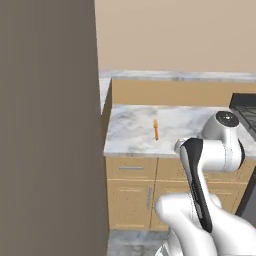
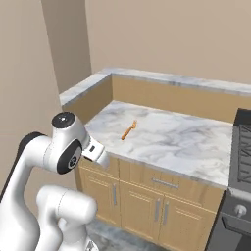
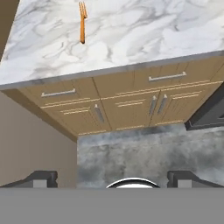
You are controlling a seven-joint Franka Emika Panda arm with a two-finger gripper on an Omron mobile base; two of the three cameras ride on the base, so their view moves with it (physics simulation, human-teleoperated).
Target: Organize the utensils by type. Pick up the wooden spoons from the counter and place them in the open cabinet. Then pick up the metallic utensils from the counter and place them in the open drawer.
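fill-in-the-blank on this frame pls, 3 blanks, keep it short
1. The orange fork-shaped utensil lies on the marbled ____.
2. The gripper has its jaws ____ and holds nothing.
3. The cabinet fronts below the stone top carry silver bar ____.

Missing words: counter; open; handles

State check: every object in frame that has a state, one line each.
Slim orange-brown fork-shaped utensil: flat on the marbled counter, untouched.
Light-wood drawers under the counter: shut.
Light-wood base cabinet doors: shut.
Two-finger gripper: open, empty, well back from the counter.
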